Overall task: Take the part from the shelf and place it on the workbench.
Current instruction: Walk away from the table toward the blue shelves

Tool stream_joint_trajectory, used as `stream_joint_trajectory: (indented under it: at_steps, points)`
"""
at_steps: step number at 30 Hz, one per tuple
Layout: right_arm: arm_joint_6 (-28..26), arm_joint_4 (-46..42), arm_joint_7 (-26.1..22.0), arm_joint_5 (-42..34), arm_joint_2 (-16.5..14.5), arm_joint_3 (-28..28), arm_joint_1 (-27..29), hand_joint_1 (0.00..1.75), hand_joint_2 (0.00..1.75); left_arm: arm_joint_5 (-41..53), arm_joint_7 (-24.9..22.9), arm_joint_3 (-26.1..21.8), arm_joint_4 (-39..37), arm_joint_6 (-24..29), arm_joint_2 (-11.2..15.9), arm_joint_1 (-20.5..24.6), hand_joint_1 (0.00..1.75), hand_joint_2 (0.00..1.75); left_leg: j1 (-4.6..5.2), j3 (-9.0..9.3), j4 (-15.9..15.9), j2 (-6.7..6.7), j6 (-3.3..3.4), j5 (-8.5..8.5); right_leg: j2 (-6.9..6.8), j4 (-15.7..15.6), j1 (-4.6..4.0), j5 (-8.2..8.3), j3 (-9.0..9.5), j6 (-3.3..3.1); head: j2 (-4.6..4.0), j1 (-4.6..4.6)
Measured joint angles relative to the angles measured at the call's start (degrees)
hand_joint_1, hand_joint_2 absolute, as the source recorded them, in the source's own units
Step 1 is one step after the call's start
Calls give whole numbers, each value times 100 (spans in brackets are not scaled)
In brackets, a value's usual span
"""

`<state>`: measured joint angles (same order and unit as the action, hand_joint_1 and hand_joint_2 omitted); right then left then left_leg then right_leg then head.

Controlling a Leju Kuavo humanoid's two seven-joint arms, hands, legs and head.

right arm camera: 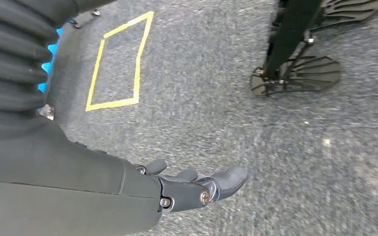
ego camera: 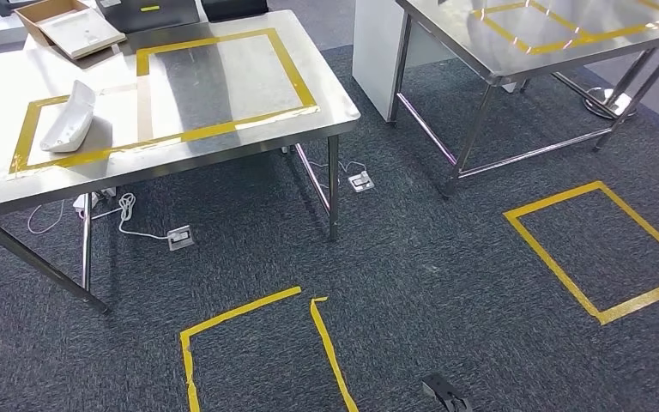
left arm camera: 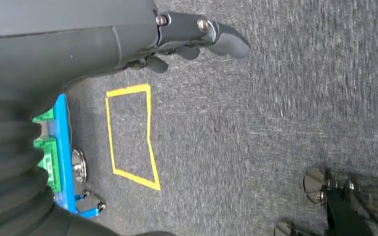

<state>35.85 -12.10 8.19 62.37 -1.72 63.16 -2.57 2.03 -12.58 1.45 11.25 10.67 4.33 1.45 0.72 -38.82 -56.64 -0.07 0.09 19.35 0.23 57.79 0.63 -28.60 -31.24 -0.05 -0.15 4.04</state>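
A white moulded part (ego camera: 69, 118) lies on the steel workbench (ego camera: 335, 99) at the left, inside a small yellow-taped rectangle. Beside it on the bench is a larger taped rectangle (ego camera: 223, 81). My left hand (left arm camera: 197, 37) hangs over the grey carpet with its fingers apart and nothing in it. My right hand (right arm camera: 192, 184) also hangs over the carpet, fingers spread and holding nothing. Both hands are far from the part.
A second steel table (ego camera: 549, 43) stands at the back right. Yellow tape squares (ego camera: 605, 249) mark the carpet. Cables and floor sockets (ego camera: 180, 237) lie under the workbench. An open cardboard box (ego camera: 69, 24) sits at the bench's far end.
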Motion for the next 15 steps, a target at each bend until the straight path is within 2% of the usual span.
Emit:
stream_joint_trajectory:
  at_steps: [15]
  points:
    - [0, -383, -296, -2297, 126, -2206, 409, 0, 175, -74, 464, -3, 381, -381, -169, -363, 0, 175, 0, -4, -4, -5, 15, -10, -3, 0, 0, 5, 2, 8, 0, 0]
